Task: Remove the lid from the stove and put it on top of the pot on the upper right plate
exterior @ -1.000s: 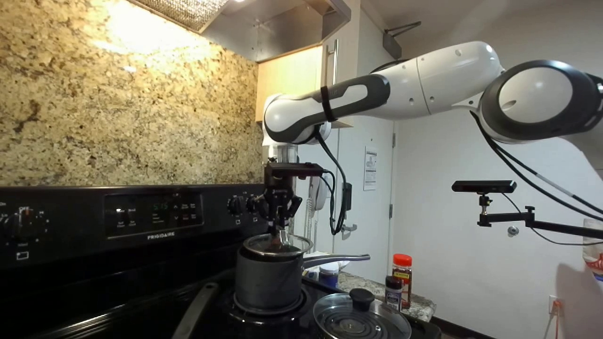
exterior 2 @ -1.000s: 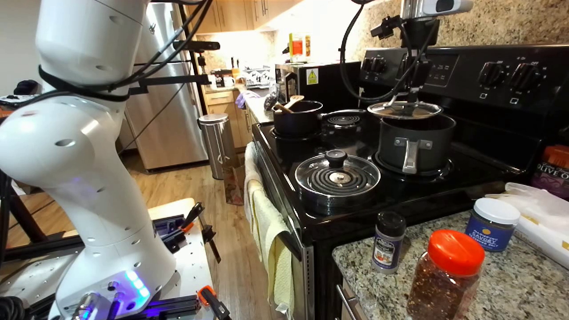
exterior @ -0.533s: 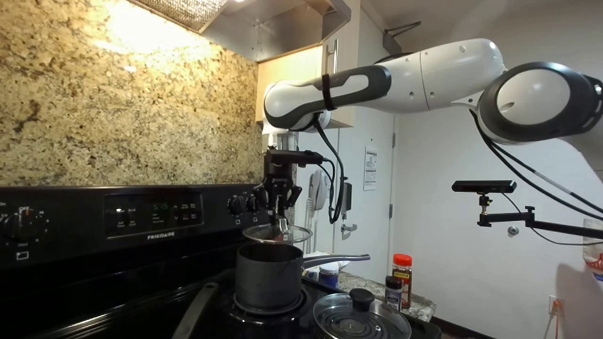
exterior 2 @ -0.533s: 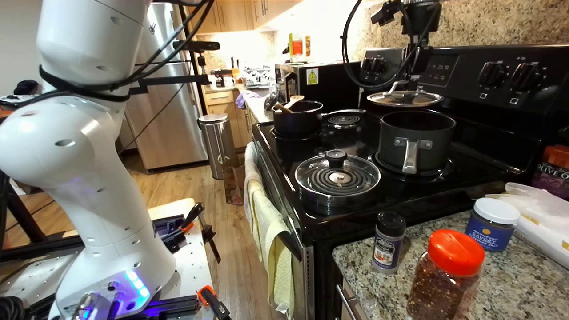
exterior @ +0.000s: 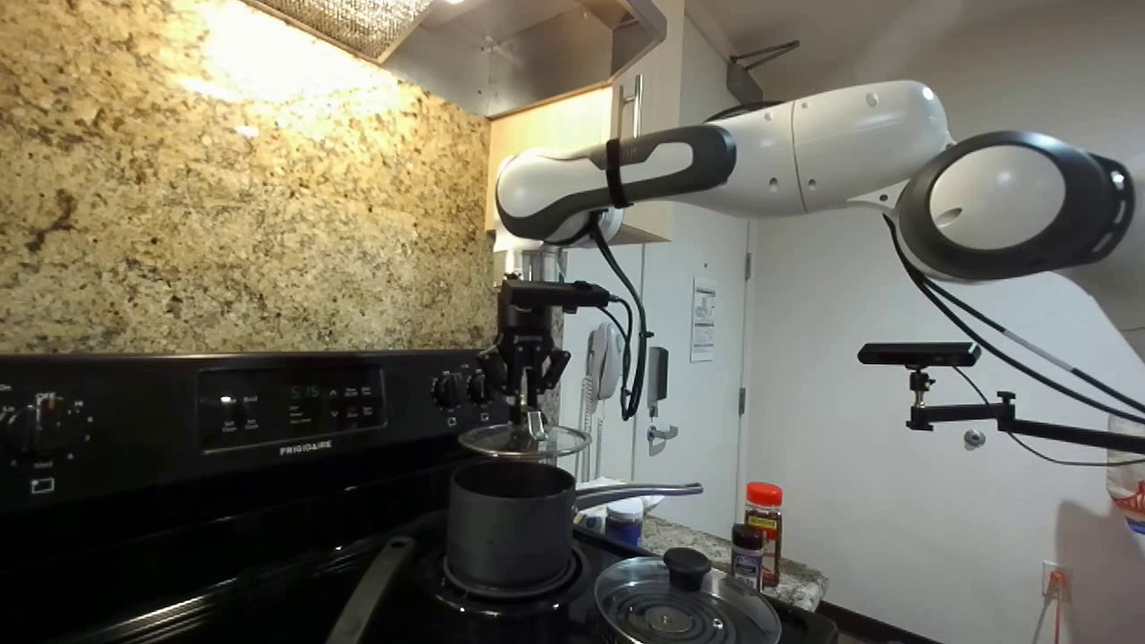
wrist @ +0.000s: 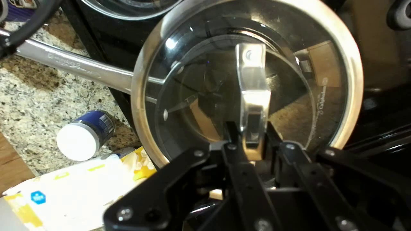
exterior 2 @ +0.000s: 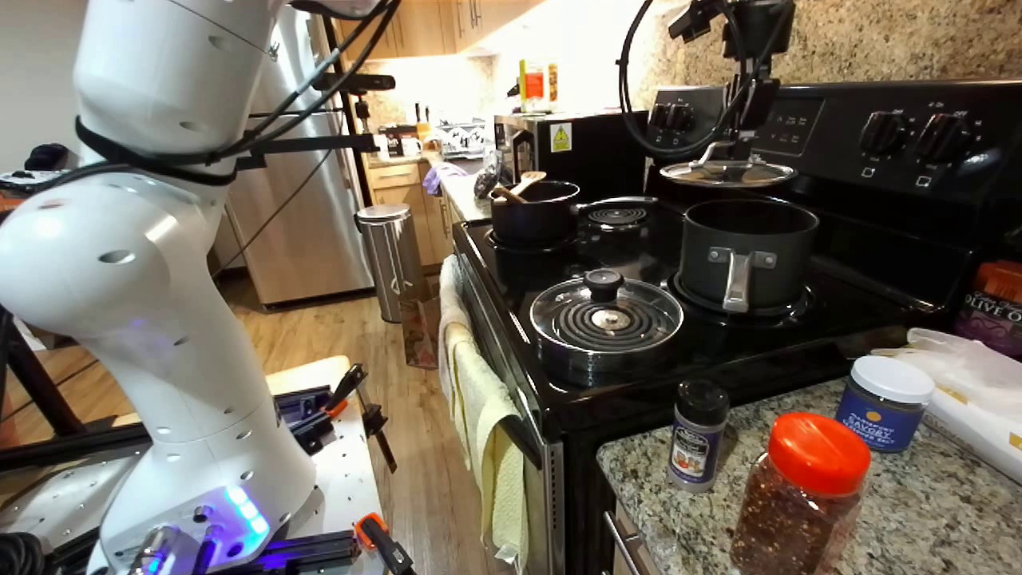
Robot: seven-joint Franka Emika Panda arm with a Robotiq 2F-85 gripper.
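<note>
The glass lid [exterior: 565,440] with its metal rim hangs roughly level above the dark grey pot [exterior: 510,532], with a visible gap between them. My gripper [exterior: 526,413] is shut on the lid's silvery strap handle from above. In an exterior view the lid [exterior 2: 728,174] is clear of the rim of the pot [exterior 2: 750,259], and my gripper [exterior 2: 746,142] is above it. In the wrist view my gripper's fingers [wrist: 252,128] stand on both sides of the handle, and the lid [wrist: 205,73] hangs over the pot below. The pot sits on a back burner of the black stove [exterior 2: 870,291].
A black-knobbed glass lid [exterior 2: 607,319] lies on the front burner beside the pot. Another dark pot [exterior 2: 531,216] holds wooden utensils. The pot's handle [exterior: 640,491] sticks out sideways. Spice jars [exterior 2: 802,495] stand on the granite counter. The stove's back panel [exterior: 268,420] rises behind.
The lid, held in my gripper, has risen from just at the pot's rim to a clear gap above it. Over the last half second it moved only slightly. The pot has stayed in place.
</note>
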